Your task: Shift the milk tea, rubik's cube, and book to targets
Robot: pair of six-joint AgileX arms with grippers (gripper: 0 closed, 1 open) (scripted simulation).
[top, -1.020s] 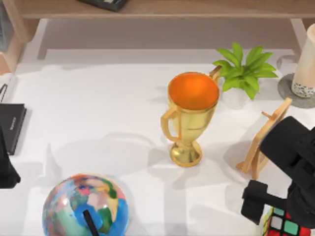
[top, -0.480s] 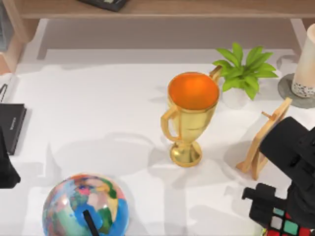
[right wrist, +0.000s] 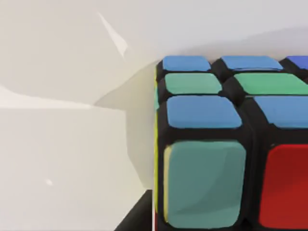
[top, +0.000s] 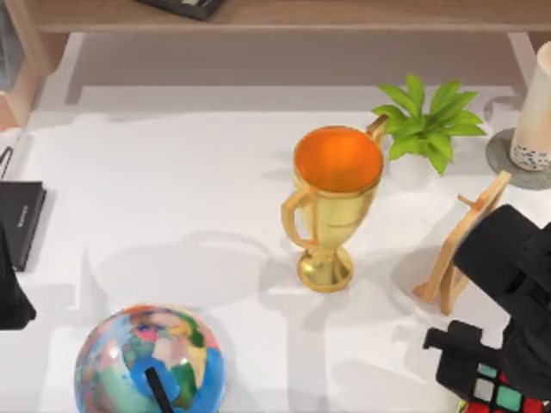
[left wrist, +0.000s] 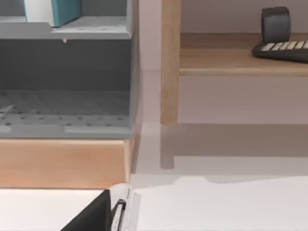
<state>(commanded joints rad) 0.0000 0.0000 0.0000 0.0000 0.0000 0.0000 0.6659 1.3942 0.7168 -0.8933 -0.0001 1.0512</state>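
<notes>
The rubik's cube (top: 502, 396) sits at the table's front right corner, and its blue, green, teal and red stickers (right wrist: 207, 144) loom close in the right wrist view. My right gripper (top: 479, 379) is down over the cube, its black body covering the cube's left and upper part. The milk tea (top: 539, 107) stands on a speckled grey disc (top: 508, 163) at the far right. A flat black slab (top: 19, 219) lies at the left edge. A teal book (left wrist: 65, 9) with a pale edge stands on a grey shelf in the left wrist view. My left arm (top: 10, 297) is parked at the left edge.
A gold trophy (top: 331, 202) stands mid-table, with a potted plant (top: 426, 129) behind it and a wooden easel (top: 461, 245) just beyond my right arm. A multicoloured globe (top: 151, 361) is at the front left. A wooden shelf (top: 284, 15) runs along the back.
My right gripper sank a little lower and to the right onto the rubik's cube, covering more of it, then held still. The left arm has not moved.
</notes>
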